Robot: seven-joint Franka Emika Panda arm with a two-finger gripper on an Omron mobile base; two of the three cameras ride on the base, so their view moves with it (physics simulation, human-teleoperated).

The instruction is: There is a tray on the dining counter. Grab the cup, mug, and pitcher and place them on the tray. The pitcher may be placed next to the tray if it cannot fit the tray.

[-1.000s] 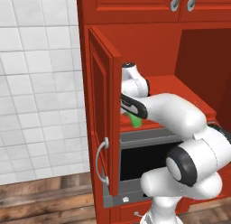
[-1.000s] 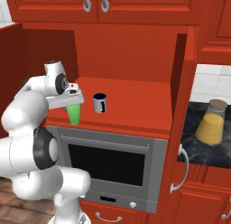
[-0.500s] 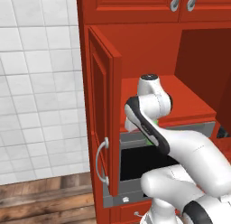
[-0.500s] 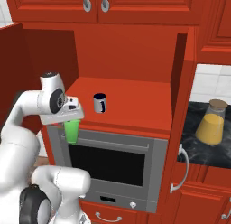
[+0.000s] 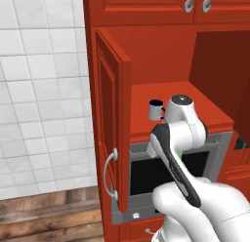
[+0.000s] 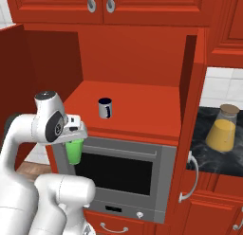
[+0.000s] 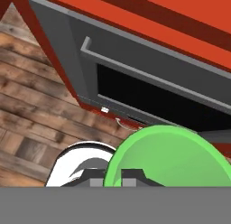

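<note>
Now | end effector clamped on cup | cup bright green, handleless, upright | mug on red shelf

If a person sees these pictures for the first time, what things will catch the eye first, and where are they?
First the bright green cup, held by the tool in front of the grey oven, off the red shelf. Next the pale mug, standing alone on that shelf inside the open cabinet. At the right, a yellow pitcher stands on a black counter.
</note>
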